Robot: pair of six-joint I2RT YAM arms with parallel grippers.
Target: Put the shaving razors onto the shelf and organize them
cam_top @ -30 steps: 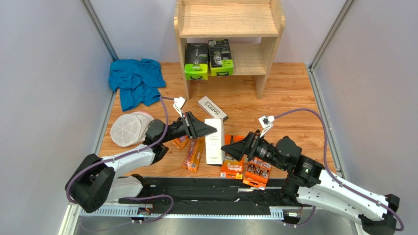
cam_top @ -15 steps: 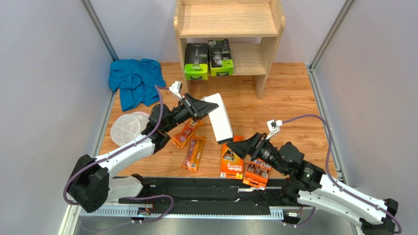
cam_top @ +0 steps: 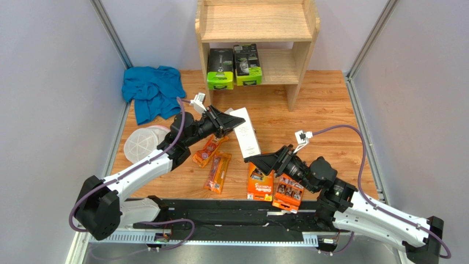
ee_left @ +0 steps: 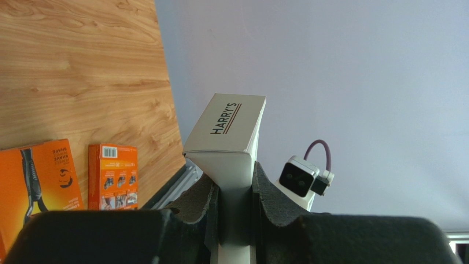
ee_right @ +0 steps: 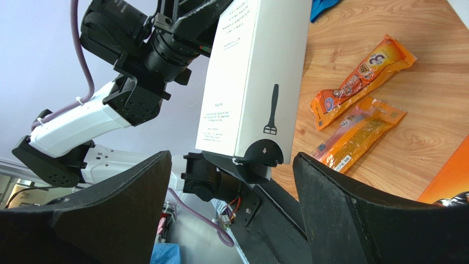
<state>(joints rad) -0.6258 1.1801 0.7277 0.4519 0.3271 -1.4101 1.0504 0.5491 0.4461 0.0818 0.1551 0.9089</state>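
My left gripper (cam_top: 230, 122) is shut on a long white razor box (cam_top: 245, 133) and holds it tilted above the floor. In the left wrist view the box (ee_left: 228, 132) reads HARRY'S, pinched between the gripper (ee_left: 234, 190). My right gripper (cam_top: 257, 163) is open just below the box's near end. In the right wrist view the box (ee_right: 258, 71) hangs ahead of that gripper (ee_right: 231, 159), untouched. Two orange blister packs (cam_top: 209, 149) (cam_top: 218, 171) and two flat orange boxes (cam_top: 261, 181) (cam_top: 289, 192) lie on the floor. The second white box is mostly hidden behind the held one. The wooden shelf (cam_top: 300, 52) stands at the back.
Two green-and-black packs (cam_top: 220, 69) (cam_top: 247, 65) stand on the shelf's lower tier, left side. A blue cloth (cam_top: 154, 91) lies at back left. White mesh discs (cam_top: 144, 144) lie at left. Grey walls close in both sides.
My left gripper has lifted the white box and carried it back, tilting it. My right gripper has shifted slightly and now sits under the box's near end.
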